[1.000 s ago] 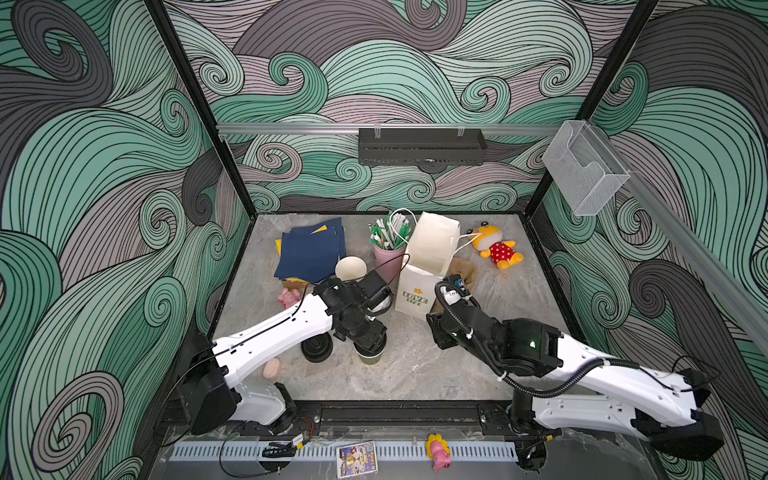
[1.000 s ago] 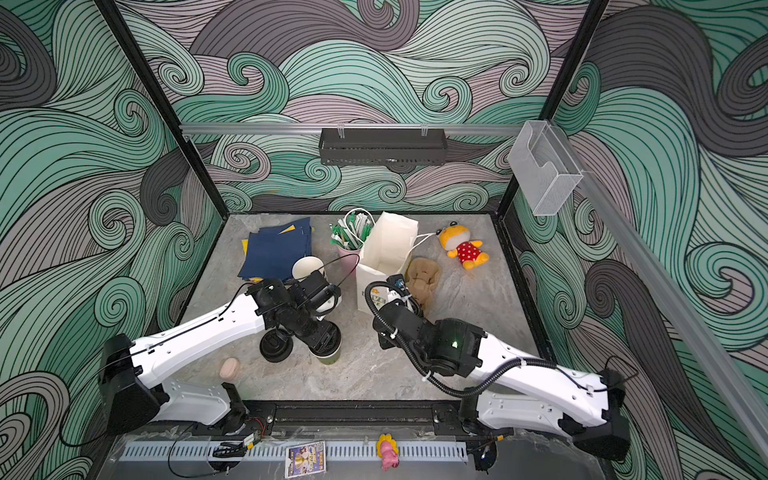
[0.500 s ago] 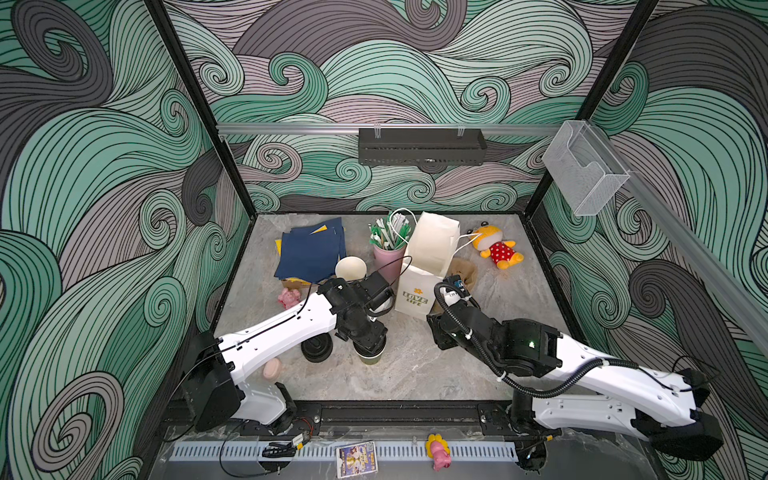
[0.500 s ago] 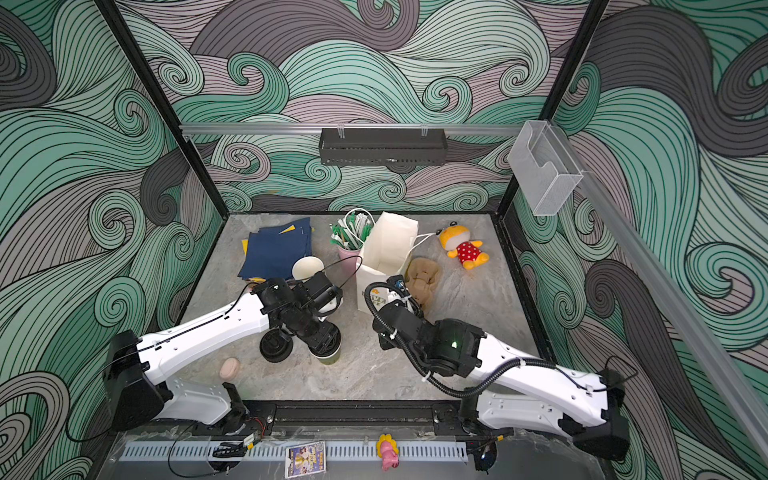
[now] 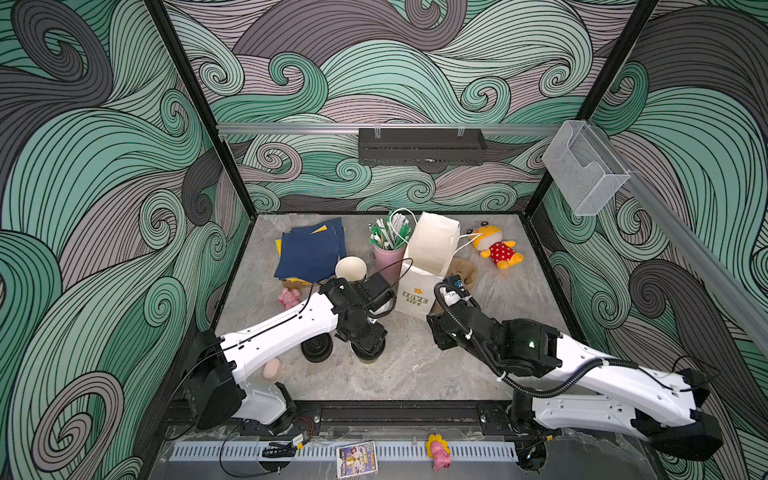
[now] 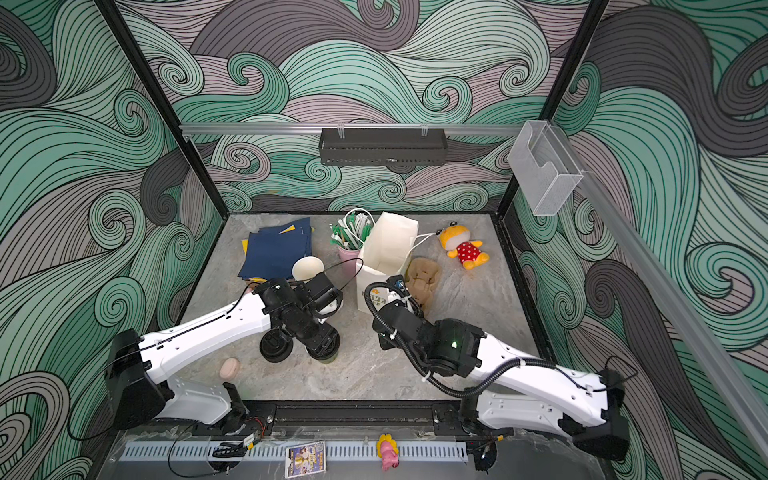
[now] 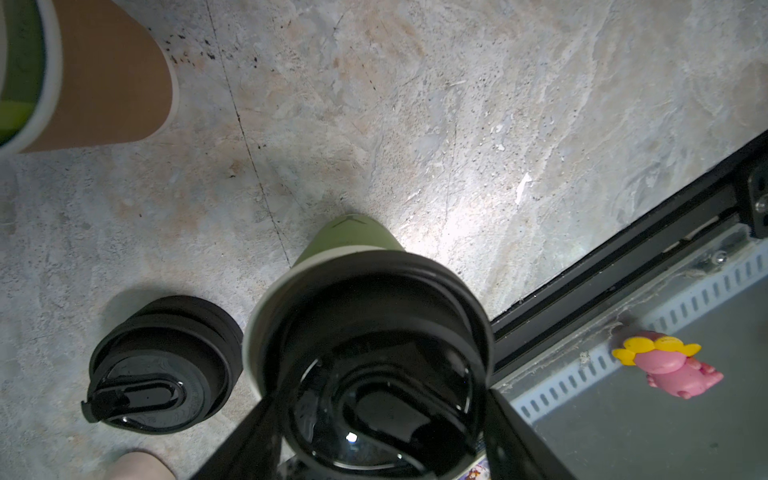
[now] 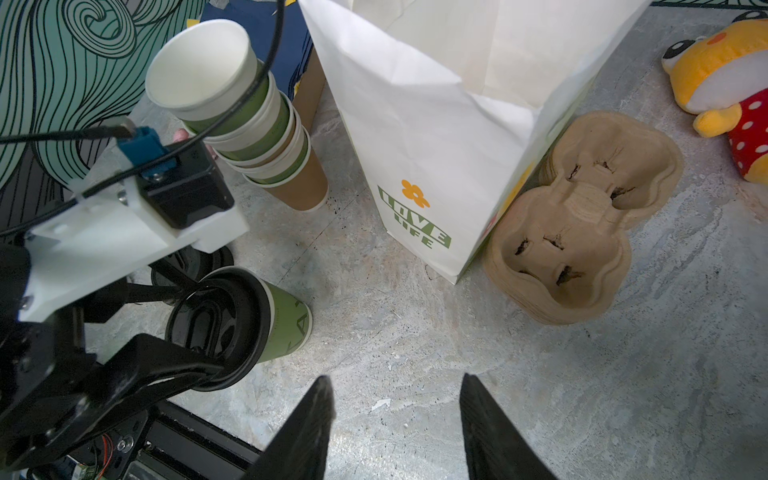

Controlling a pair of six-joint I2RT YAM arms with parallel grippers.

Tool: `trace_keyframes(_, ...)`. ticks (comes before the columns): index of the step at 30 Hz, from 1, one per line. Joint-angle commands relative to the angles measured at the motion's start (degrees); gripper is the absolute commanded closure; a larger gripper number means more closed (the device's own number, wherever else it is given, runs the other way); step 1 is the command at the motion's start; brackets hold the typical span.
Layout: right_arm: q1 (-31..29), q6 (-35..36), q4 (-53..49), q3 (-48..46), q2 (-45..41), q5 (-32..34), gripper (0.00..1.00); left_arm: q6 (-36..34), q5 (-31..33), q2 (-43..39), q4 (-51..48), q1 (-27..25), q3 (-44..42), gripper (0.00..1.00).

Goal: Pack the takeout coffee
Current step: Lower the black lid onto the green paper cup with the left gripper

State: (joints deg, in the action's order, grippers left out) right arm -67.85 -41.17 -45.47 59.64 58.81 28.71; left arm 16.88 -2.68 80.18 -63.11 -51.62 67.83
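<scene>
The grey marbled tabletop (image 5: 415, 374) carries an upright white paper bag (image 5: 432, 249). Pulp cup carriers (image 8: 577, 232) lie against the bag's right side, with a plush toy (image 5: 494, 249) beyond. Left of the bag are a pink straw cup (image 5: 388, 257), a cup stack (image 5: 350, 269) and navy napkins (image 5: 311, 253); nearer the front stand a lidded green cup (image 8: 266, 320) and a loose black lid (image 5: 316, 347).

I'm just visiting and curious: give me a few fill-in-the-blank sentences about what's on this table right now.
The left tool clasps the black lid of a ___ cup.
The right tool holds ___.
The white bag reads LOVE ___.
Missing words: green; nothing; LIFE.
</scene>
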Motion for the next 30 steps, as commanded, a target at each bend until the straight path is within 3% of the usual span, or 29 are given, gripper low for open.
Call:
trace_keyframes(1, 0.3, -1.3, -0.9, 0.1, 0.2, 1.6, 0.49, -0.7, 2.6, 0.3, -2.7, -0.4, 2.5, 0.31)
trace_keyframes(18, 0.3, -1.6, -1.0, 0.1, 0.4, 1.4, 0.48, 0.2, 1.6, -0.4, 4.0, -0.4, -0.7, 0.3)
trace_keyframes(30, 0.3, -1.6, -1.0, 0.5, 0.9, 1.3, 0.48, -0.2, 3.2, 0.9, 2.3, -0.4, -1.0, 0.3)
